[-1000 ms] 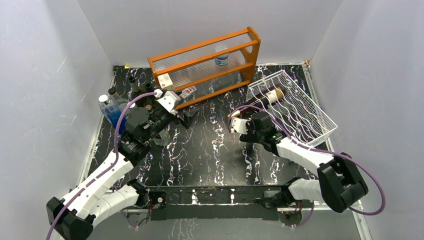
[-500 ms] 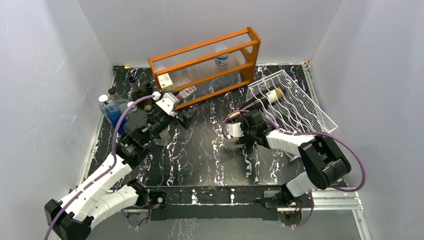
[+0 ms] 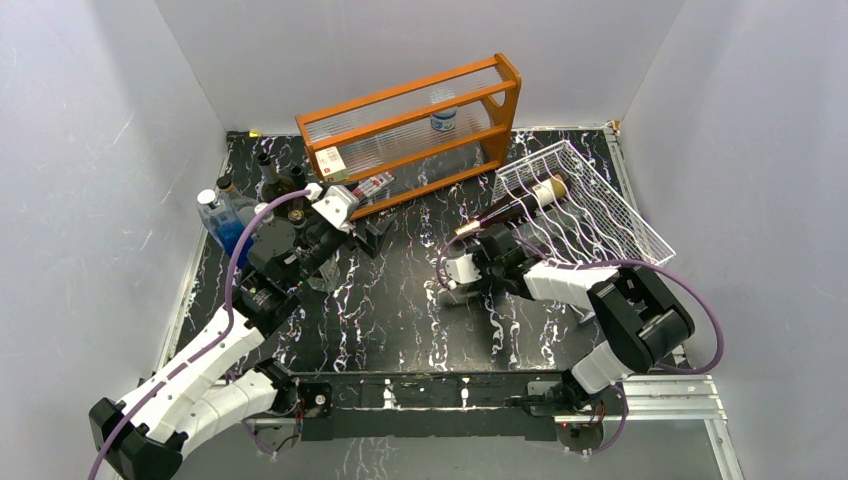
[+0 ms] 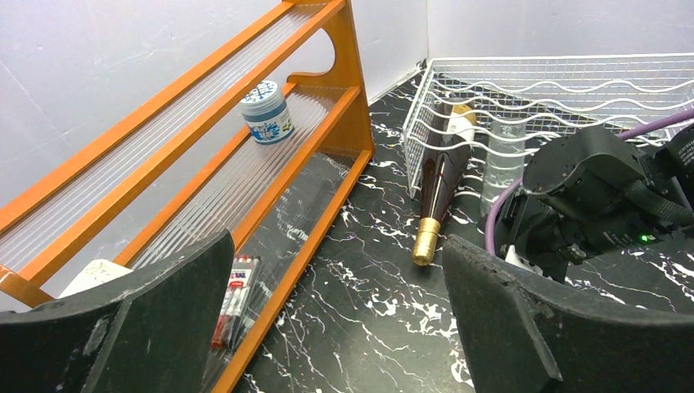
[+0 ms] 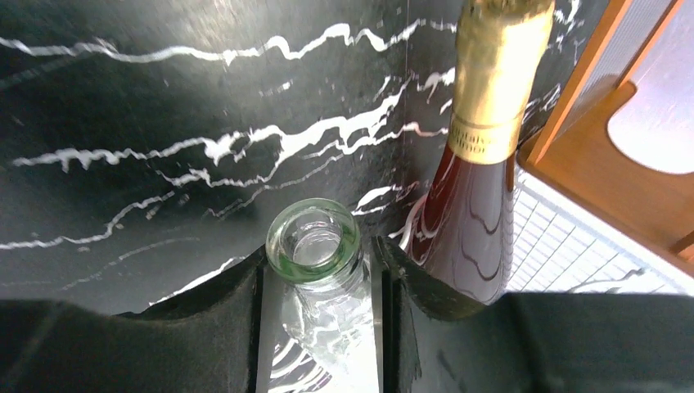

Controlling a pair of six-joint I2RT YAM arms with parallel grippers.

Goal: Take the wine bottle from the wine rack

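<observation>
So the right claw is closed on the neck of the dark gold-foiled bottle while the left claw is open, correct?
Not quite. The right wrist view shows the right claw closed on the neck of the clear glass bottle; the dark gold-foiled bottle lies beside it, ungripped. The left claw is open, as you said.

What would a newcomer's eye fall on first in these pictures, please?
Probably the clear glass bottle, its neck gripped between the right arm's fingers at the edge of the white wire rack on the right. Beside it lies a dark bottle with a gold foil top, body in the rack, neck out over the table. A bright orange shelf stands at the back.
</observation>
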